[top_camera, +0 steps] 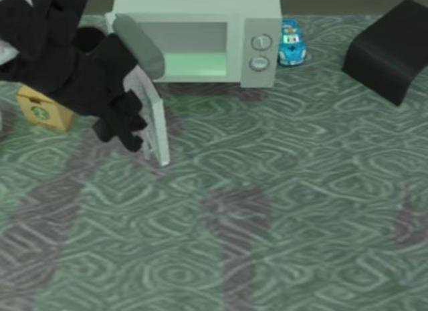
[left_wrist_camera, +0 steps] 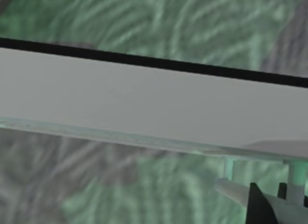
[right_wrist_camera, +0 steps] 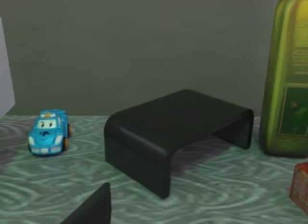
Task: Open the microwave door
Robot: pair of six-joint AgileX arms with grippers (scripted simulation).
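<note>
The pale white-grey microwave (top_camera: pixel 200 3) stands at the back centre with its pale green interior (top_camera: pixel 194 60) exposed and two round knobs (top_camera: pixel 260 51) on its right panel. Its door (top_camera: pixel 160 134) is swung far out toward the front left. My left gripper (top_camera: pixel 134 134) is at the door's outer edge, shut on the slim handle. The left wrist view shows the door's flat edge (left_wrist_camera: pixel 144 103), the handle (left_wrist_camera: pixel 238 189) and my left gripper (left_wrist_camera: pixel 272 201) around it. My right gripper is outside the top view; one black fingertip (right_wrist_camera: pixel 94 209) shows, nothing beside it.
A blue toy car (top_camera: pixel 291 43) (right_wrist_camera: pixel 48 131) sits just right of the microwave. A black angular stand (top_camera: pixel 388 50) (right_wrist_camera: pixel 173 127) is at the back right, with a green bottle (right_wrist_camera: pixel 288 74) beside it. A yellow-brown box (top_camera: pixel 43 109) lies at the left under my left arm.
</note>
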